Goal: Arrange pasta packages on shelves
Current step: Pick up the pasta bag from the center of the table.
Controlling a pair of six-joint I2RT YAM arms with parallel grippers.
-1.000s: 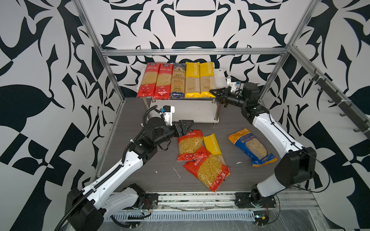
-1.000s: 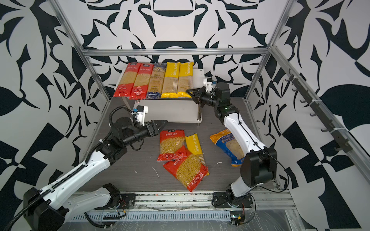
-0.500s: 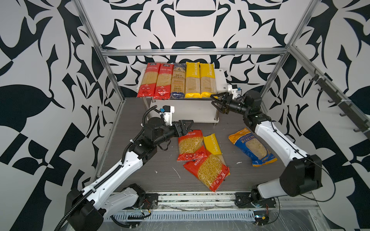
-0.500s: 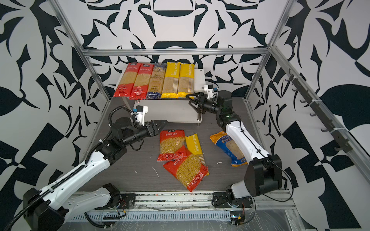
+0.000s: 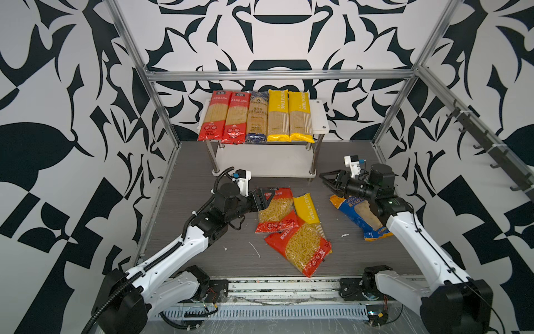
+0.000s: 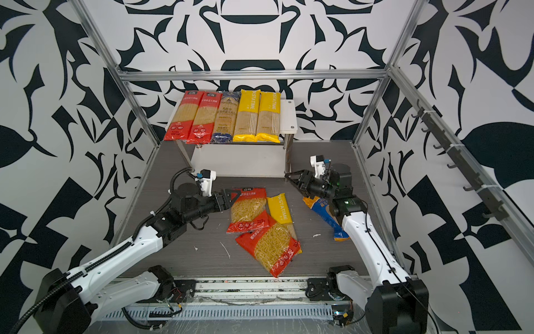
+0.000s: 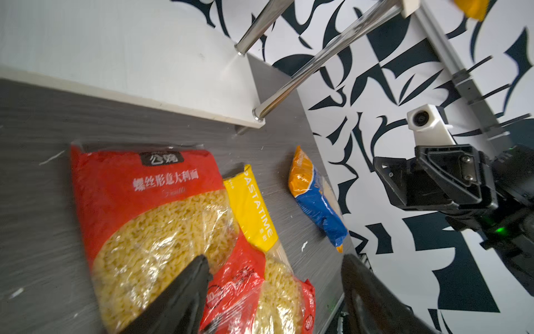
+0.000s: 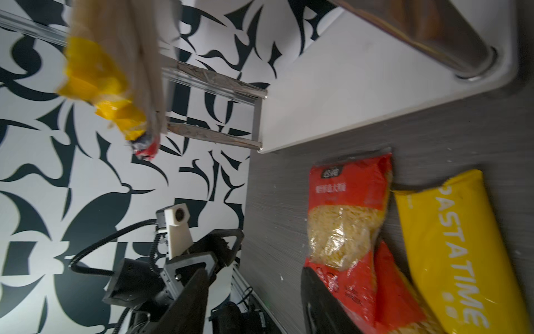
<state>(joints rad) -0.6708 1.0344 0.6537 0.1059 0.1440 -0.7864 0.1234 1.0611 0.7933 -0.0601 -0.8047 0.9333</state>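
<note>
Pasta packages (image 5: 255, 118): you have five long ones lined up on the rack's (image 5: 321, 115) top board. Four lie on the table (image 5: 202, 254), yet to be shelved. Your left claw (image 5: 264, 199) gapes empty beside a red bag (image 5: 274, 209); your right claw (image 5: 328, 182), parted, holds nothing.

Five packs (image 5: 255, 120) atop shelves (image 5: 320, 115), four bags (image 5: 299, 250) before.

Both top views look down from high at the front over the whole table (image 5: 361, 260) toward the shelves (image 5: 321, 115) at the back, framed almost alike. The left wrist camera sits low, close over a red bag (image 7: 138, 188), facing the right arm (image 7: 508, 202); the right wrist camera faces the left arm (image 8: 135, 277), both sharing the lower board (image 7: 115, 57).
</note>
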